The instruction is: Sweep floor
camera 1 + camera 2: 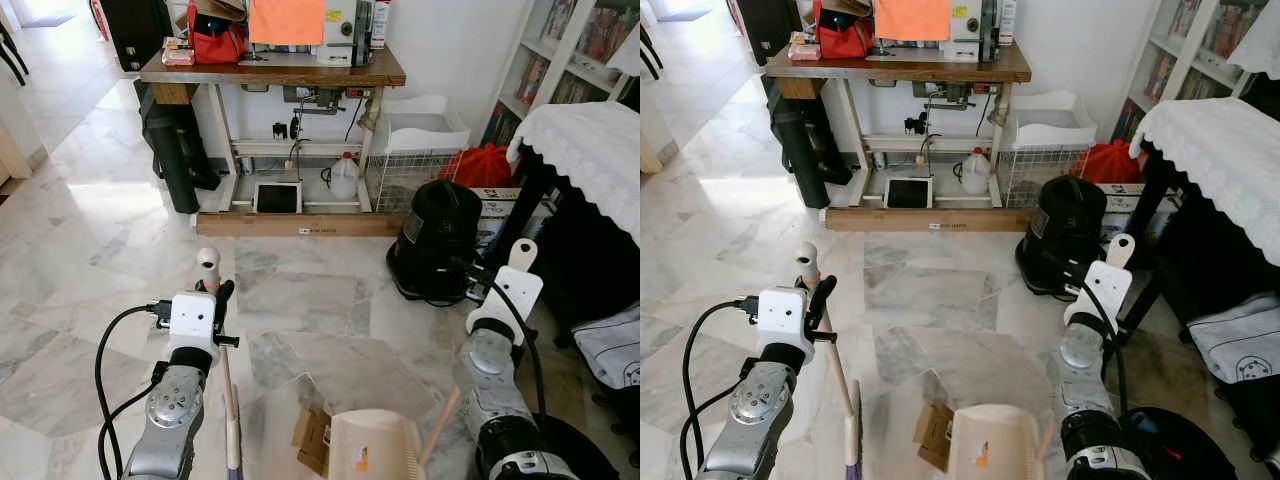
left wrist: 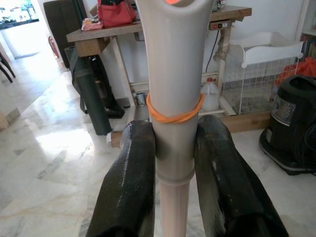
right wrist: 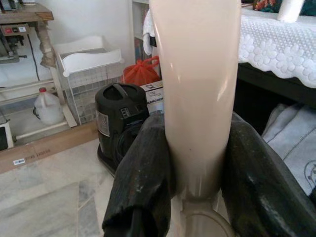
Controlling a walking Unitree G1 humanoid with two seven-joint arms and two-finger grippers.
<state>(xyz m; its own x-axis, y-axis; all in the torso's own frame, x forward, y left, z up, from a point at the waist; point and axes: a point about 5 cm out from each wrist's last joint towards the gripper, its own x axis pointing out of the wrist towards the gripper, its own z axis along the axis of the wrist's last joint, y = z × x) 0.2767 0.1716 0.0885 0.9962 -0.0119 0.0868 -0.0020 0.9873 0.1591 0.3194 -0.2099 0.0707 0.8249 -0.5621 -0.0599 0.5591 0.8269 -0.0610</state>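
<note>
Floor (image 1: 300,300) of pale veined marble spreads ahead of the robot; a torn scrap of cardboard (image 1: 313,440) lies on it near the bottom edge of the head views, just beside the mouth of a cream dustpan (image 1: 375,448); the left gripper (image 2: 174,163) is clamped on the grey grip of a broom (image 1: 208,262), its 2 fingers (image 2: 129,187) pressing either side just below an orange rubber band (image 2: 174,114); the broom's thin stick slants down to the floor left of the cardboard; the right gripper (image 3: 195,163) is closed on the beige dustpan handle (image 1: 521,255), fingers touching both sides; that handle's top stands close to a black vacuum cleaner (image 1: 437,240), which sits on the floor beside a table with a white lace cloth (image 1: 590,150); past the vacuum is a white wire basket (image 1: 410,170) with a red bag (image 1: 482,165) next to it; a wooden sewing table (image 1: 270,68) stands against the far wall, a white jug (image 1: 344,178) beneath it.
</note>
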